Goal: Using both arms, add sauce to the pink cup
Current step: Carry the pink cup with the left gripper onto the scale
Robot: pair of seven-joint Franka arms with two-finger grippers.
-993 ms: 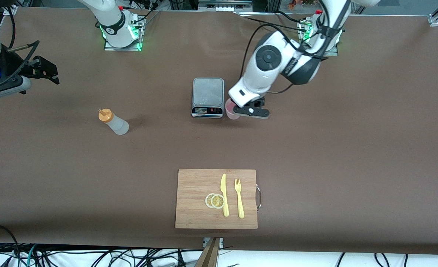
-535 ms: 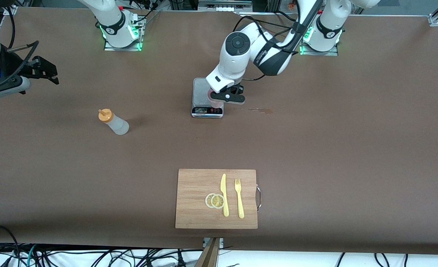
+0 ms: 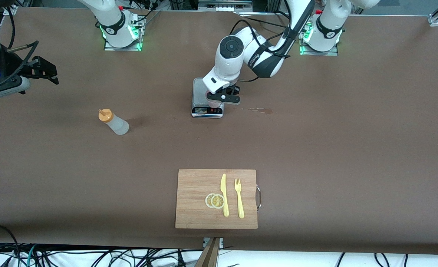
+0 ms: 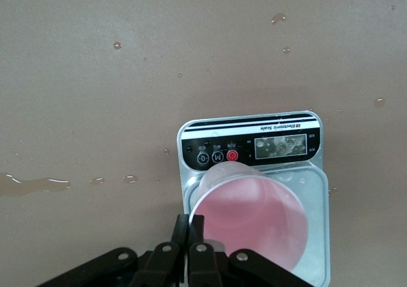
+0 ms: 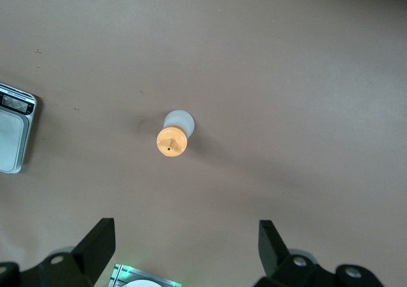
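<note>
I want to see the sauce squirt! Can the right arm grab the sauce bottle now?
Probably yes: the right gripper hangs open above the upright sauce bottle, which stands alone with nothing around it.

The left gripper [image 3: 222, 98], clamped on the rim of the pink cup [image 4: 249, 218], has carried it from beside the scale [image 3: 208, 97] to directly over the scale's plate. A wet streak [image 3: 257, 109] on the table is now uncovered where the gripper earlier stood.
</note>
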